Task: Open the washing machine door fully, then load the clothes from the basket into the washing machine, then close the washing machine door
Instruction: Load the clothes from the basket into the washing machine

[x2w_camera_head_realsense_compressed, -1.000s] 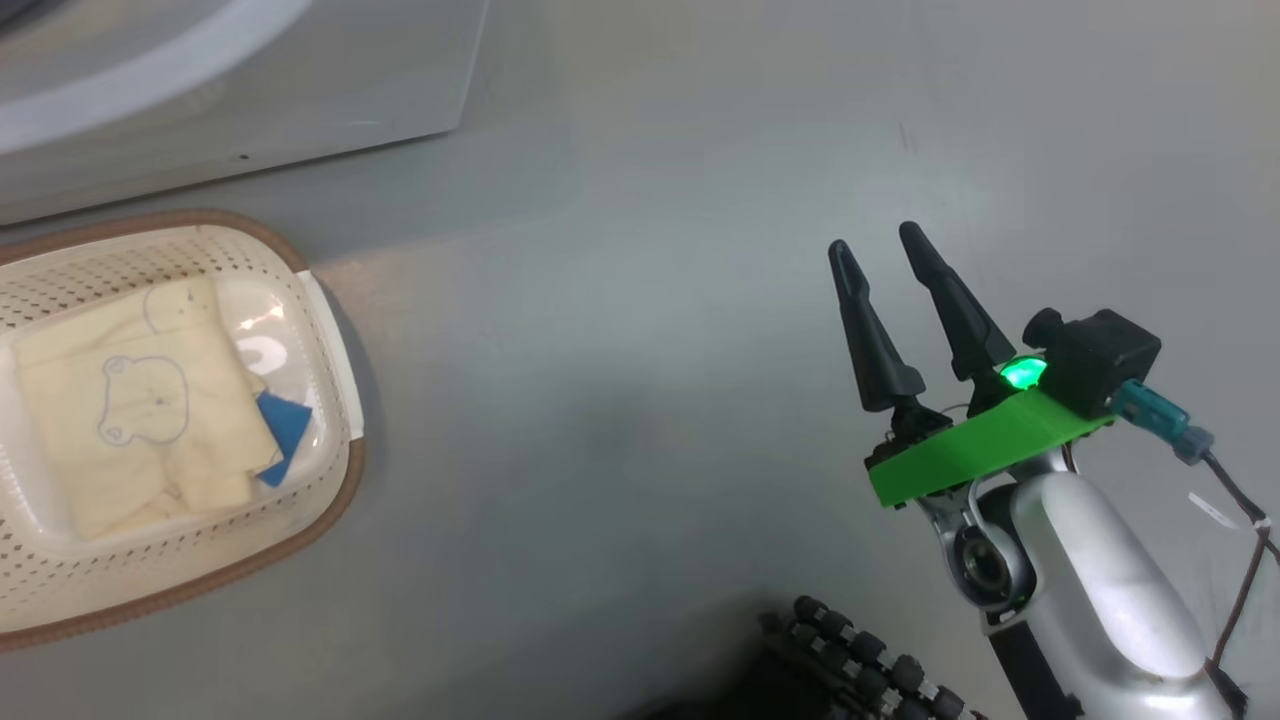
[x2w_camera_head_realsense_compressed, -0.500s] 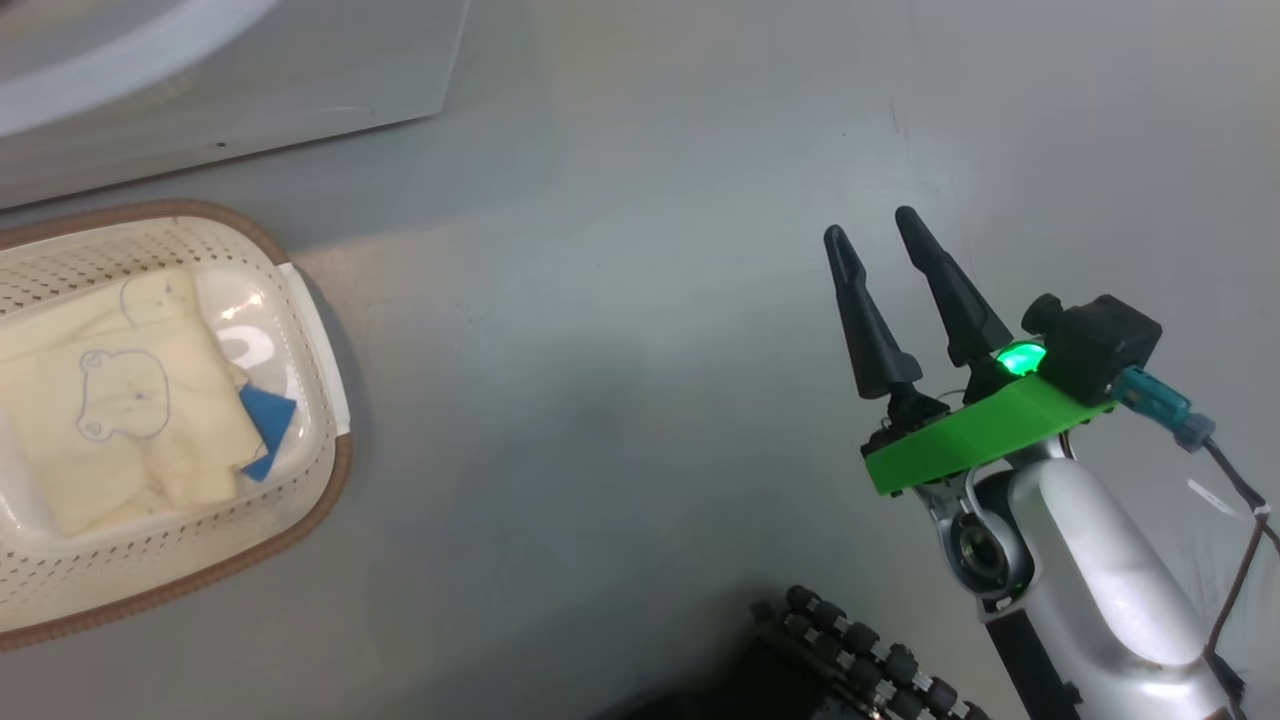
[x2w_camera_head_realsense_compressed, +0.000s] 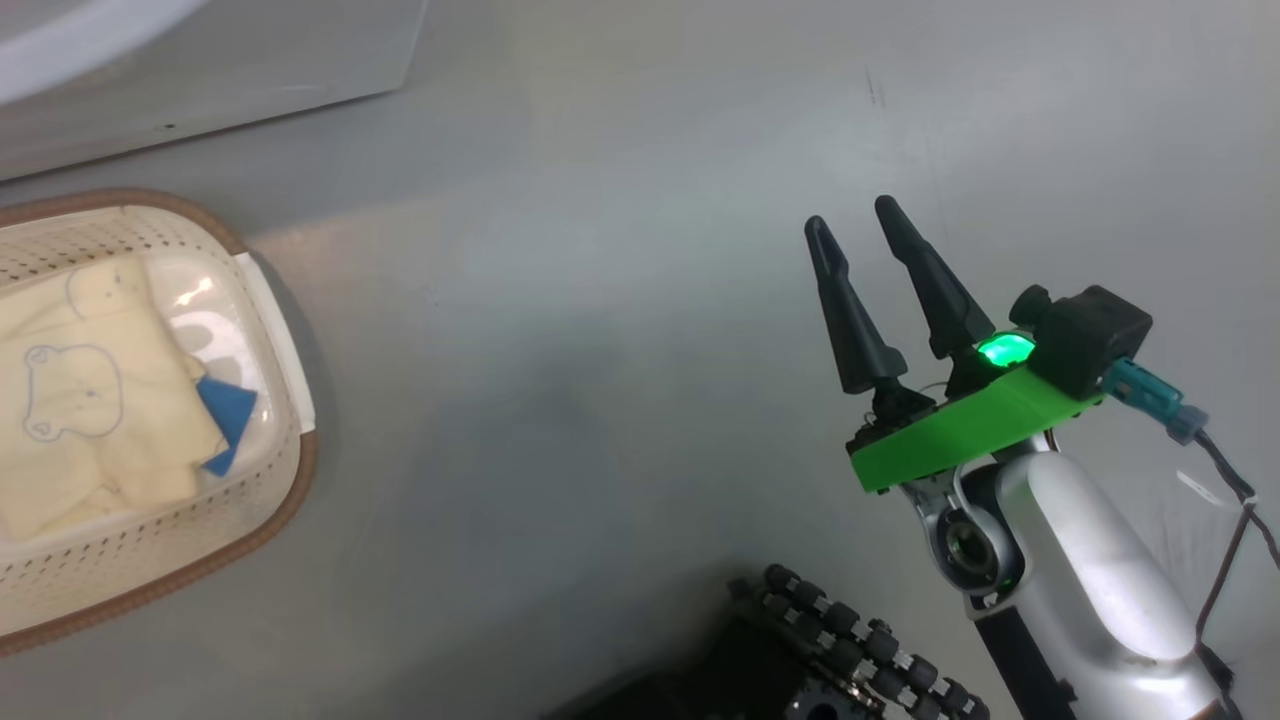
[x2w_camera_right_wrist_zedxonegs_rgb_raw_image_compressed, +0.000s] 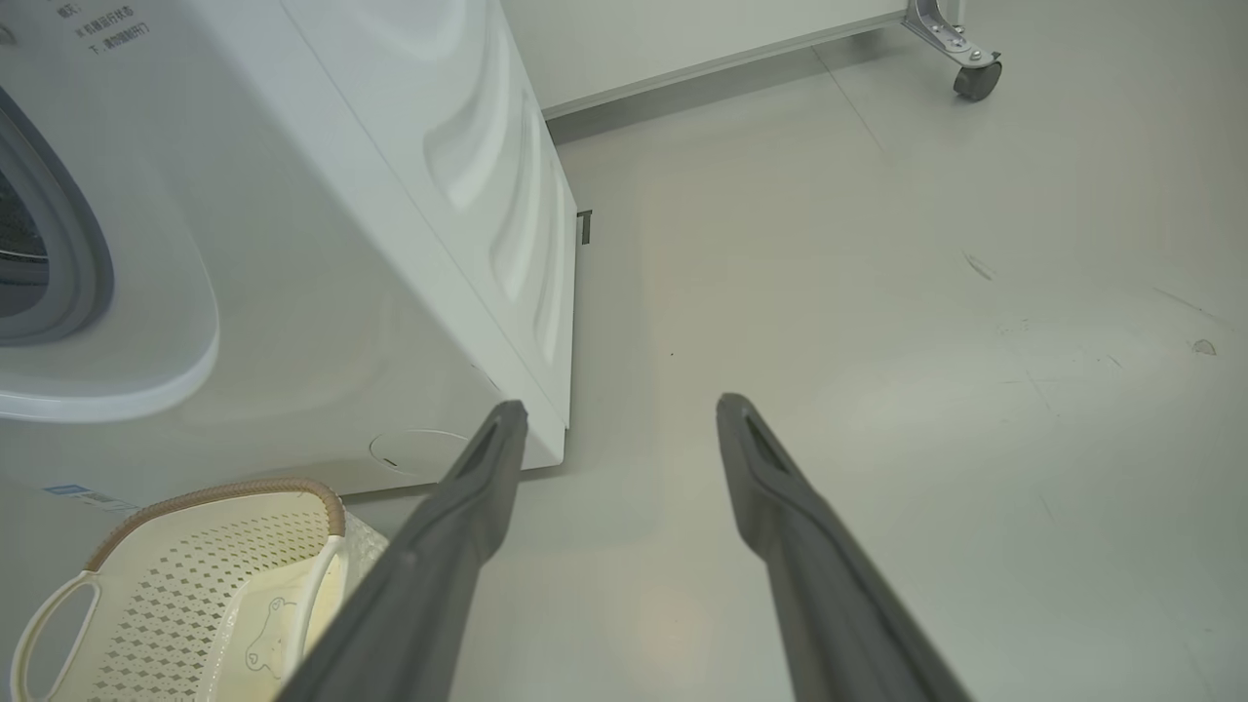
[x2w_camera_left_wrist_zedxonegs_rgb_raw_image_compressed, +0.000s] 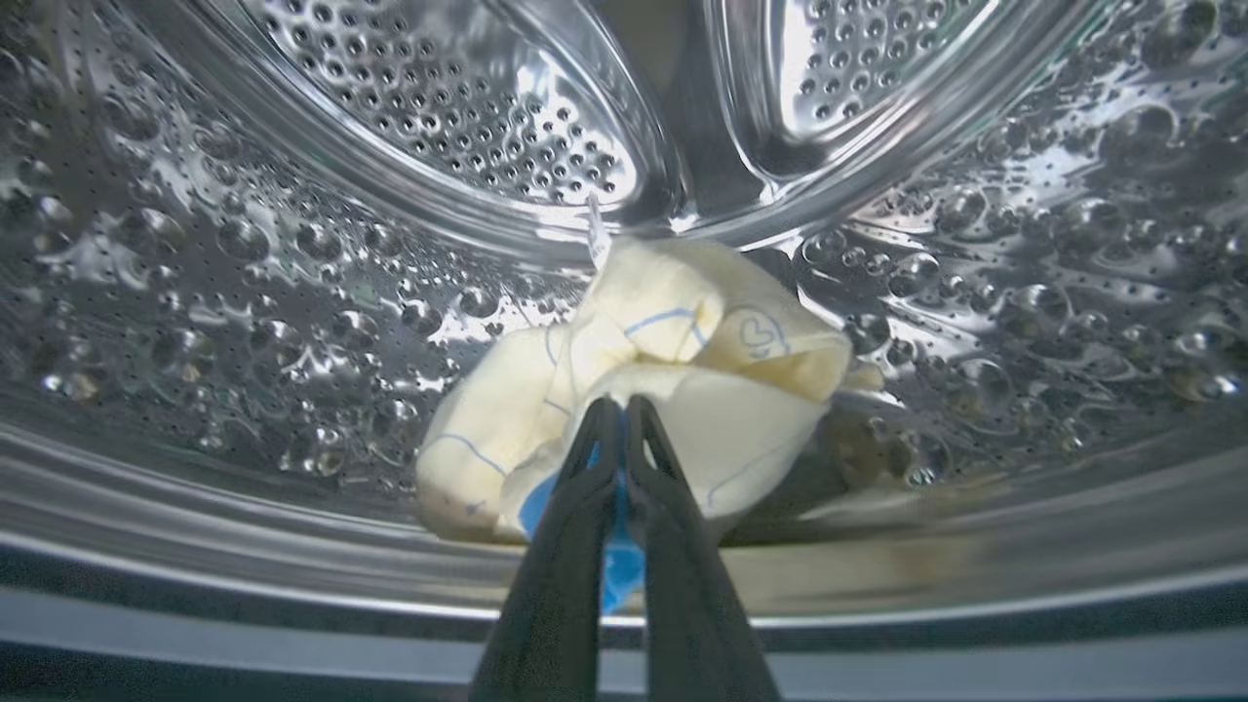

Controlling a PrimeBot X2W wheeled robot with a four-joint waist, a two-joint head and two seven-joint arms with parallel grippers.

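Loading half done: one garment in the drum, one in the basket

Your left gripper (x2w_camera_left_wrist_zedxonegs_rgb_raw_image_compressed: 616,405) is inside the drum (x2w_camera_left_wrist_zedxonegs_rgb_raw_image_compressed: 439,127) of the washing machine (x2w_camera_right_wrist_zedxonegs_rgb_raw_image_compressed: 390,244). Its jaws are pressed together on the blue cuff of a cream garment (x2w_camera_left_wrist_zedxonegs_rgb_raw_image_compressed: 682,331) that sits low in the drum. The door must therefore be open, so count that step as done. Your right gripper (x2w_camera_head_realsense_compressed: 850,215) hangs over bare floor (x2w_camera_head_realsense_compressed: 600,300), jaws apart and empty. A second garment (x2w_camera_head_realsense_compressed: 80,400), bear face up, lies in the basket (x2w_camera_head_realsense_compressed: 290,480), just beside the machine's front. Left for you: let go of this one, fetch the other, then shut the door.
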